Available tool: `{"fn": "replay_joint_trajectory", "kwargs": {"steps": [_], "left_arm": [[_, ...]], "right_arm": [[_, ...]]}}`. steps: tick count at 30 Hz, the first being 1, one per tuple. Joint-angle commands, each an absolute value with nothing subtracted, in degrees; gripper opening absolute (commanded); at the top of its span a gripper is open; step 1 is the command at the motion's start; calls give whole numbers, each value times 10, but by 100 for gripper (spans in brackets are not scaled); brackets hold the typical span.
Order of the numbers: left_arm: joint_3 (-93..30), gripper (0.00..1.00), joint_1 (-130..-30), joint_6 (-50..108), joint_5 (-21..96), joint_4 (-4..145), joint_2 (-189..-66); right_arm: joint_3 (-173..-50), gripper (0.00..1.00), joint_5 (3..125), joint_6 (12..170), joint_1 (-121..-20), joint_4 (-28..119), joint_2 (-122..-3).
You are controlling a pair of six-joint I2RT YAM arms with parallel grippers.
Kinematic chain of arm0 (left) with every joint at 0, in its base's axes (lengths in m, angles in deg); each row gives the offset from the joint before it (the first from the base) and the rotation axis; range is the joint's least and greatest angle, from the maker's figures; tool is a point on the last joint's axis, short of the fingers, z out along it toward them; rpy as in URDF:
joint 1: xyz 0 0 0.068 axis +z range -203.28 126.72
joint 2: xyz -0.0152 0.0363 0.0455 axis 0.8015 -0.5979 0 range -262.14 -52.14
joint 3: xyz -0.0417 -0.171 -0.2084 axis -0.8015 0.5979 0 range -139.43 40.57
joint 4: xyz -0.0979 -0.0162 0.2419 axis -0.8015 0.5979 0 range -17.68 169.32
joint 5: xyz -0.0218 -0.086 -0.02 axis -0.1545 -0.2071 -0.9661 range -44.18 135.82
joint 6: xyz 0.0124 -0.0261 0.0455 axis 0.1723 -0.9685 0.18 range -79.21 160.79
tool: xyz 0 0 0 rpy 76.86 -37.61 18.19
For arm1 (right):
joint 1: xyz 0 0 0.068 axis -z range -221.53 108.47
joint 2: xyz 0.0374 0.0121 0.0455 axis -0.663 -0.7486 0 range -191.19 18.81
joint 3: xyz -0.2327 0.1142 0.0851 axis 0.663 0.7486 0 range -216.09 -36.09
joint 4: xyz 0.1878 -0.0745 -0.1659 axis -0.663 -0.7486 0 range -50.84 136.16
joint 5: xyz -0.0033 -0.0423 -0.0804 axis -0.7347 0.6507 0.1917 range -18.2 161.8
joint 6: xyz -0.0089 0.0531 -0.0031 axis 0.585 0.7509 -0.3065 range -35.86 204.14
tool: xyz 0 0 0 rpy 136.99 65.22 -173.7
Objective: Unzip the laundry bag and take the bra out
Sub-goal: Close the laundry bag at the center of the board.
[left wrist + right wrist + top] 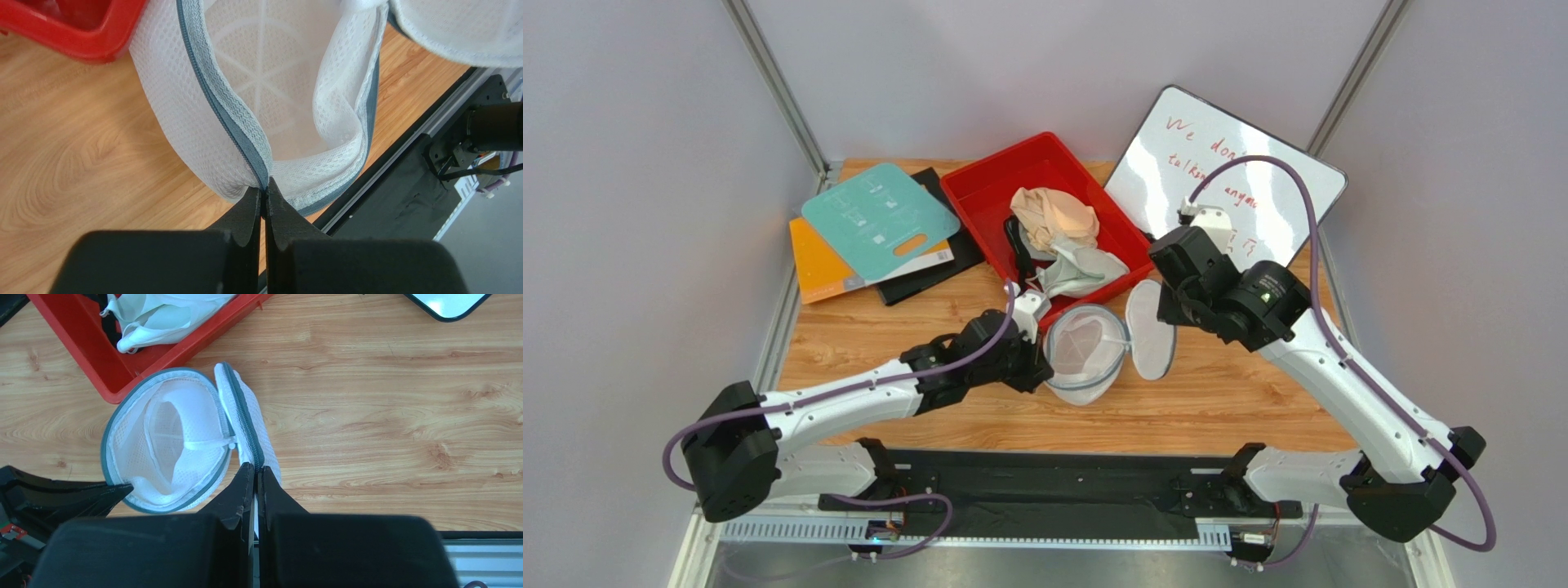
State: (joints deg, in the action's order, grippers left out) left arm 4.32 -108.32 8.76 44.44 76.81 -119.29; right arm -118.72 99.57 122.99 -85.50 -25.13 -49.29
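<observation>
The laundry bag (1085, 349) (288, 92) (166, 441) is held up unzipped over the wooden table, just in front of the red bin (977, 196). Its round lid (1149, 328) (245, 416) is flipped out to the right, and only white mesh shows inside. My left gripper (1038, 359) (265, 187) is shut on the grey zipper band at the bag's near-left rim. At the lid's edge, my right gripper (1165, 309) (256, 468) is shut on the zipper band. The beige bra (1054, 218) lies crumpled in the red bin, clear of both grippers.
A pale grey garment (1081, 270) (166, 315) with black straps also lies in the bin. A whiteboard (1228, 172) leans at the back right. A teal board (879, 214), an orange folder (817, 263) and a black folder (928, 270) lie at the back left.
</observation>
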Motion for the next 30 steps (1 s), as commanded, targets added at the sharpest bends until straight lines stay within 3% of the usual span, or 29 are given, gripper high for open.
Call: {"fn": "replay_joint_trajectory", "kwargs": {"steps": [1,3,4,5,7,8,15,25,30], "left_arm": [[-5,0,-1085,106,451,793,-1207],[-14,5,-1085,106,453,804,-1199],[-15,17,-1086,102,455,806,-1192],[-16,40,-1086,101,456,807,-1176],[-20,55,-1087,99,469,813,-1160],[-22,82,-1088,100,476,818,-1143],[-39,84,-1089,95,445,757,-1144],[-100,82,-1090,8,319,530,-1344],[-101,80,-1091,-16,304,502,-1408]], "right_arm": [[-1216,0,1014,1215,-871,-265,-499],[-1216,0,1012,1212,-876,-268,-500],[-1213,0,1013,1211,-877,-268,-500],[-1212,0,1012,1211,-878,-269,-501],[-1204,0,1008,1211,-878,-266,-499],[-1202,0,1000,1210,-878,-261,-498],[-1184,0,954,1202,-887,-223,-483],[-1171,0,931,1208,-904,-198,-469],[-1168,0,931,1211,-904,-197,-464]]}}
